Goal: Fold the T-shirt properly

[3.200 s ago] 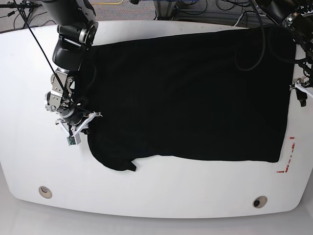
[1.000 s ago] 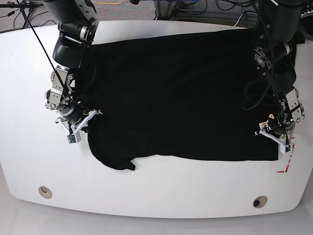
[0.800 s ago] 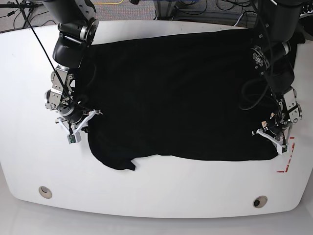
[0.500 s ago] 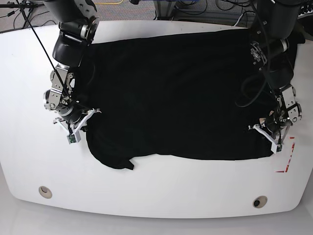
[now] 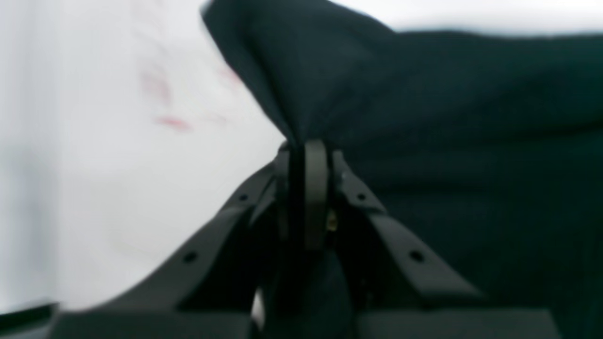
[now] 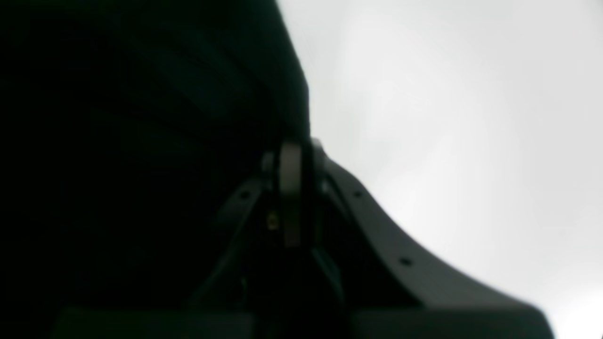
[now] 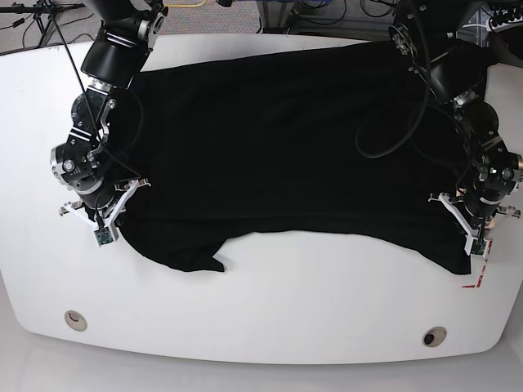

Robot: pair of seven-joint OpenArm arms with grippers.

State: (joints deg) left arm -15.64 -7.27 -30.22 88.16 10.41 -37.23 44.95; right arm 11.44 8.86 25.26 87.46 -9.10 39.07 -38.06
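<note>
This looks like a robotics lab: a broad white counter [image 7: 261,327] with rounded corners and two metal grommets [image 7: 75,319] set into its near edge, red tape marks [image 7: 482,269] at one corner, two black robot arms [image 7: 110,73] mounted at the far side, and loose cables [image 7: 327,12] tangled on the grey floor behind

Bare table [image 7: 270,302] beside T-shirt [image 7: 294,147]
</note>
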